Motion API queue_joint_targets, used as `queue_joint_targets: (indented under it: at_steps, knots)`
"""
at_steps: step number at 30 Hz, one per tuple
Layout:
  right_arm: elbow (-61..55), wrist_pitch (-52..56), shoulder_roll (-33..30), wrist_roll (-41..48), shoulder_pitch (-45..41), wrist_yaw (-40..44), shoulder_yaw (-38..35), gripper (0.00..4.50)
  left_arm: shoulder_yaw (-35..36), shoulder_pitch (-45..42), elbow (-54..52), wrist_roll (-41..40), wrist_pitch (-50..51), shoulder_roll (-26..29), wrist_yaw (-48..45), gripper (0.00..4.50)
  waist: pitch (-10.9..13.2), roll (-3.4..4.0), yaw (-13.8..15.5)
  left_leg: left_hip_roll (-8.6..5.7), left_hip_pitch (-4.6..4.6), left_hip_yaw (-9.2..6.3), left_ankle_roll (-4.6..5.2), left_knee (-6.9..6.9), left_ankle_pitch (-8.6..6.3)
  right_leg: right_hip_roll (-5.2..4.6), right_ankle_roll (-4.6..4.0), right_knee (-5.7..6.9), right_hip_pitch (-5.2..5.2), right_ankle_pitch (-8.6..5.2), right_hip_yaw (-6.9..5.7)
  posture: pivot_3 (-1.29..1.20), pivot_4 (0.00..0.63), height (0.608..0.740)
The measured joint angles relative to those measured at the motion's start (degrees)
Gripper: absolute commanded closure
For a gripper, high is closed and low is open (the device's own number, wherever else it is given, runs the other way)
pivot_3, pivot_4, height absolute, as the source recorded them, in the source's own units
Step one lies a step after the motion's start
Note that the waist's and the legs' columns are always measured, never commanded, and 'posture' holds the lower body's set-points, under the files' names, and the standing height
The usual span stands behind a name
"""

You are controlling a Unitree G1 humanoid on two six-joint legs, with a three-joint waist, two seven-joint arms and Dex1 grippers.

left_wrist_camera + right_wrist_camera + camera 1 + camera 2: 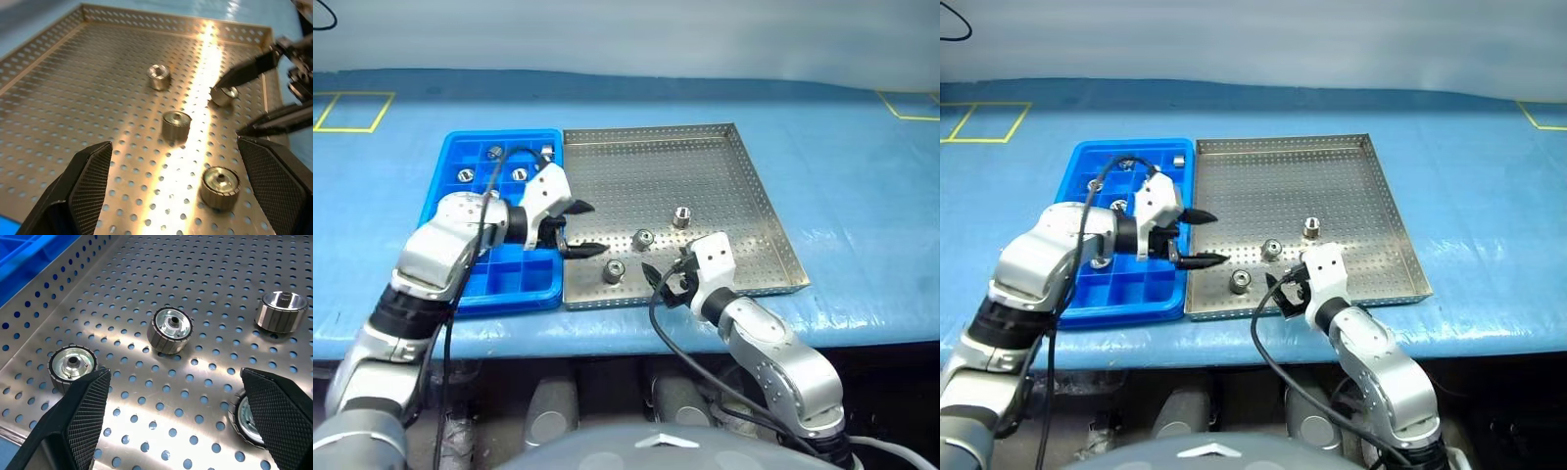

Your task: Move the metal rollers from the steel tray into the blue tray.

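Note:
The steel tray (705, 162) lies on the table with the blue tray (533, 279) against its left side. Three metal rollers (682, 216) (644, 239) (614, 271) stand in the steel tray's near half. A fourth (242, 418) sits half hidden behind a right finger. Several more rollers (495, 152) rest in the blue tray's far compartments. My left gripper (590, 228) hangs open and empty over the steel tray's left rim, pointing right toward the rollers (176, 124). My right gripper (666, 274) is open and empty at the tray's near edge, facing the rollers (170, 330).
The trays sit on a blue table cover whose front edge runs just below them. Yellow tape marks (352, 111) (911, 103) lie at the far left and far right. Black cables (661, 323) hang from both wrists.

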Motion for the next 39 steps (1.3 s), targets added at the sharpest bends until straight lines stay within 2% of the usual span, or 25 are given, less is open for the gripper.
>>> queue_joint_targets:
  at_steps: [4, 8, 15, 18, 21, 27, 28, 34, 37, 39]
  knots:
    - [-1.0, 0.29, 0.52, -0.03, 1.09, -0.76, -0.07, 0.0, -8.48, -7.49, 10.69, 5.09, -3.79, -1.97, -7.43, 0.03, 0.0, 0.0, -0.48, -0.01, -0.04, -0.01, 0.01, 0.04, 0.0, 0.0, 0.0, 0.01, -0.01, 0.0, 0.0, -0.05, 0.15, 0.74]
    - [-1.18, 0.26, 1.76, -0.16, 1.63, -1.67, 0.06, 0.0, -13.61, -12.5, 20.02, 9.77, -7.84, -5.31, -12.38, 0.03, 0.0, 0.0, -1.19, -0.02, -0.09, -0.01, 0.05, 0.06, -0.03, 0.0, 0.01, 0.0, -0.02, 0.0, 0.02, -0.07, 0.15, 0.74]
    - [-1.21, 0.12, 2.93, -0.48, 2.47, -3.01, 0.67, 0.0, -18.85, -17.07, 29.04, 16.18, -14.46, -10.05, -19.06, 0.03, 0.0, 0.0, -2.01, -0.01, -0.13, -0.01, 0.11, 0.06, -0.06, 0.01, 0.01, 0.01, -0.06, -0.01, 0.05, -0.1, 0.15, 0.74]
    - [-1.22, 0.06, 3.17, -0.53, 2.99, -3.47, 0.72, 0.0, -19.12, -17.26, 29.64, 17.5, -15.58, -10.44, -20.08, 0.03, 0.0, 0.0, -2.44, -0.01, -0.12, 0.0, 0.12, 0.07, -0.07, 0.01, 0.02, 0.03, -0.06, -0.01, 0.08, -0.11, 0.15, 0.74]
    - [-1.22, -0.31, 4.18, -0.76, 3.81, -4.34, 0.68, 0.0, -19.57, -18.09, 31.67, 19.56, -17.4, -12.0, -21.23, 0.56, 0.0, 0.0, -2.5, -0.01, -0.13, -0.01, 0.12, 0.12, -0.07, 0.01, 0.03, 0.05, -0.05, -0.02, 0.08, -0.11, 0.15, 0.74]
    - [-1.21, -0.81, 4.34, -0.96, 3.97, -4.64, 0.56, 0.0, -19.56, -18.11, 32.35, 20.63, -18.19, -13.43, -21.45, 2.57, 0.0, 0.0, -2.86, -0.01, -0.11, 0.0, 0.13, 0.15, -0.07, 0.02, 0.05, 0.08, -0.04, -0.01, 0.09, -0.11, 0.15, 0.74]
    - [-1.17, -0.82, 4.37, -0.97, 3.89, -4.65, 0.49, 0.0, -19.46, -18.1, 32.35, 20.62, -18.2, -13.68, -21.33, 2.78, 0.0, 0.0, -2.88, -0.01, -0.11, 0.0, 0.13, 0.16, -0.07, 0.02, 0.05, 0.09, -0.04, -0.01, 0.09, -0.09, 0.15, 0.74]
    - [-0.96, -0.83, 4.43, -0.98, 2.84, -4.61, 0.44, 0.0, -17.24, -16.77, 30.72, 19.81, -17.39, -12.9, -21.12, 2.79, 0.0, 0.01, -2.87, 0.0, -0.11, -0.01, 0.13, 0.16, -0.07, 0.02, 0.05, 0.13, -0.05, -0.01, 0.09, -0.07, 0.15, 0.74]
    - [-0.75, -0.81, 4.36, -0.96, 2.2, -4.52, 0.51, 0.0, -11.7, -14.83, 27.17, 17.81, -14.78, -12.34, -17.72, 2.79, 0.01, 0.01, -2.7, 0.0, -0.12, -0.03, 0.13, 0.15, -0.07, 0.02, 0.06, 0.13, -0.06, -0.01, 0.08, -0.06, 0.15, 0.74]
    - [-0.54, -0.82, 4.49, -0.96, 1.23, -4.47, 0.71, 0.0, -5.73, -12.63, 23.17, 16.52, -12.12, -12.57, -11.47, 2.79, 0.01, 0.02, -2.68, 0.0, -0.12, -0.03, 0.13, 0.16, -0.07, 0.01, 0.14, 0.13, -0.05, 0.04, 0.09, -0.03, 0.15, 0.74]
